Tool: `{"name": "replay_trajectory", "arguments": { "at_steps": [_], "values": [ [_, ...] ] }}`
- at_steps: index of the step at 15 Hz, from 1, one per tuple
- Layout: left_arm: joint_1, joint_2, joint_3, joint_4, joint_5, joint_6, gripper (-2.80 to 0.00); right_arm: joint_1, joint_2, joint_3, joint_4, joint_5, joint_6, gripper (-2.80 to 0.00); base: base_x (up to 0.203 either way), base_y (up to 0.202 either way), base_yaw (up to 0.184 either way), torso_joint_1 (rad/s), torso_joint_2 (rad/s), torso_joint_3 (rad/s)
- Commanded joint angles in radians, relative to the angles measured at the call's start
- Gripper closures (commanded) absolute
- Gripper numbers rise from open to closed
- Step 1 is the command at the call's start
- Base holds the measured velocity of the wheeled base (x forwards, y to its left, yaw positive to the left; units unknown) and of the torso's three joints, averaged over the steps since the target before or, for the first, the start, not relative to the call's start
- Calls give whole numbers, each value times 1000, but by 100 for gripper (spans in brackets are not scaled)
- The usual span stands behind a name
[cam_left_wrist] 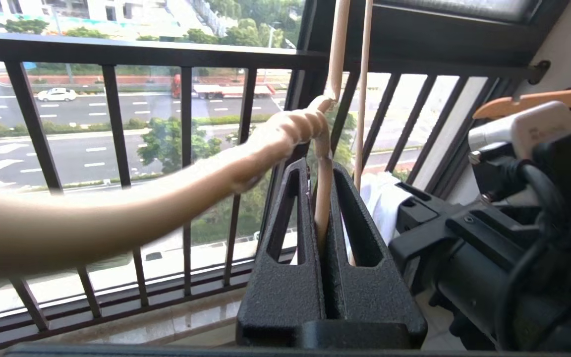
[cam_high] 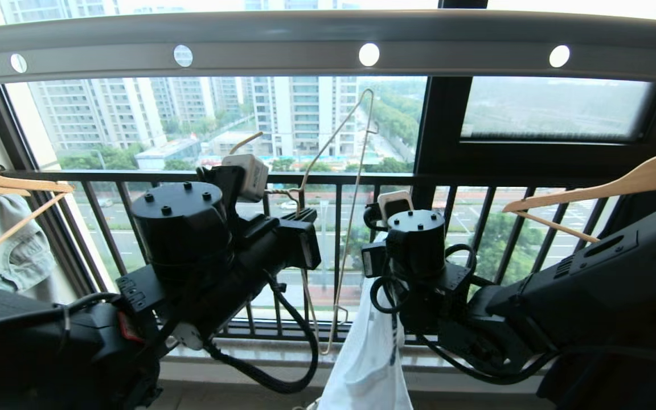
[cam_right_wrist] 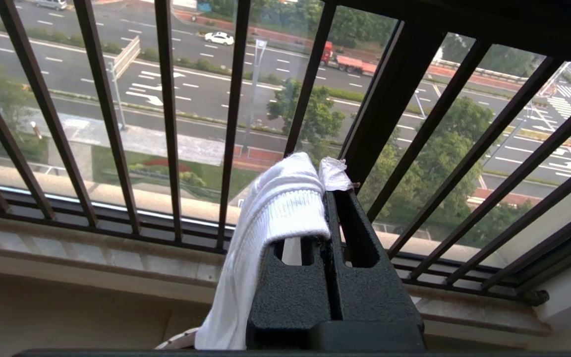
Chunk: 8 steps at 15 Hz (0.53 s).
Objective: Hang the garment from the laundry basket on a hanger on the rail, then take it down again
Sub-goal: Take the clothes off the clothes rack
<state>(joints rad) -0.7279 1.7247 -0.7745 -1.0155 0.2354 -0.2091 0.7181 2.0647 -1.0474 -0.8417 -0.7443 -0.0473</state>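
Note:
The grey rail point(cam_high: 328, 40) with round holes runs across the top of the head view. Below it my left gripper point(cam_left_wrist: 317, 171) is shut on the neck of the thin cream wire hanger point(cam_high: 356, 171), which is turned on its side in the air, off the rail. Its hook passes close by the left wrist camera. Just to the right, my right gripper point(cam_right_wrist: 327, 194) is shut on the ribbed collar of the white garment point(cam_high: 368, 353), which hangs straight down from it. A sliver of the laundry basket point(cam_right_wrist: 174, 341) shows beneath the cloth. The chest print is hidden.
Black window railing point(cam_high: 476, 182) and a stone sill point(cam_high: 282, 353) stand right behind both grippers. A wooden hanger point(cam_high: 15, 185) carrying a pale denim garment point(cam_high: 9, 250) is at the far left. Another wooden hanger point(cam_high: 601, 188) is at the right.

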Motion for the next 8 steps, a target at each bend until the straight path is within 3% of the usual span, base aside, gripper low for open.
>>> {"name": "replay_trajectory", "arguments": {
  "at_steps": [1,3,5,8],
  "values": [
    [1,119,-40,-48,77,-1,0,9,3,6,-7,-3,-3,0,0,0,0,0,0,0],
    [1,111,-41,-51,84,9,0,8,8,4,-7,0,0,0,0,0,0,0,0,0],
    [2,98,-18,-51,85,66,0,5,55,1,-27,8,3,0,0,0,0,0,0,0],
    [9,120,-3,-51,84,86,0,-12,155,4,-133,67,-6,0,0,0,0,0,0,0]
  ]
}}
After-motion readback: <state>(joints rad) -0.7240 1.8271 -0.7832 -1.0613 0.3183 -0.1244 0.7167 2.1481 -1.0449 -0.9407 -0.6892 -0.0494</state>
